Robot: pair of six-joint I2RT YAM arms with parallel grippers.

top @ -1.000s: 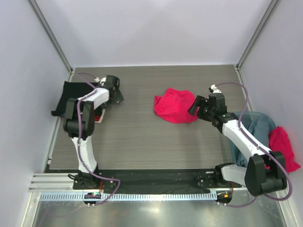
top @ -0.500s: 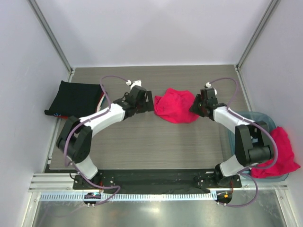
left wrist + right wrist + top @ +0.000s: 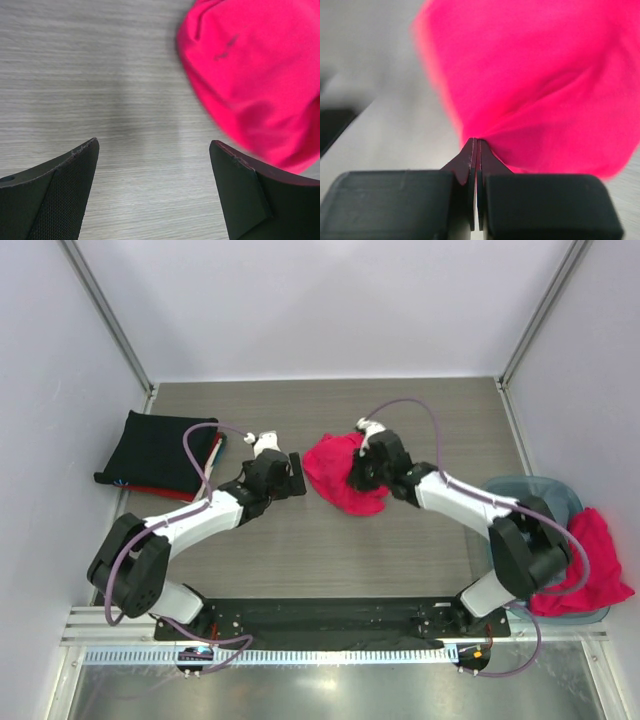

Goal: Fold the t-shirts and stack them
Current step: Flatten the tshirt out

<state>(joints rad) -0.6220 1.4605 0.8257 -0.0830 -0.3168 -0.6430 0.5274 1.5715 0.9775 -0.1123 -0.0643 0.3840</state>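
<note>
Step in hand: gathering the next shirt for folding; a folded black t-shirt (image 3: 160, 445) lies at far left. The left claw (image 3: 154, 144) hangs released over the bench (image 3: 300, 540). The pinkish-red t-shirt (image 3: 335, 480) lies bunched and creased at mid-bench. The right claw (image 3: 475, 142) is clenched on a pinch of its fabric. The next move probably calls for the left claw to grip a second edge.
</note>
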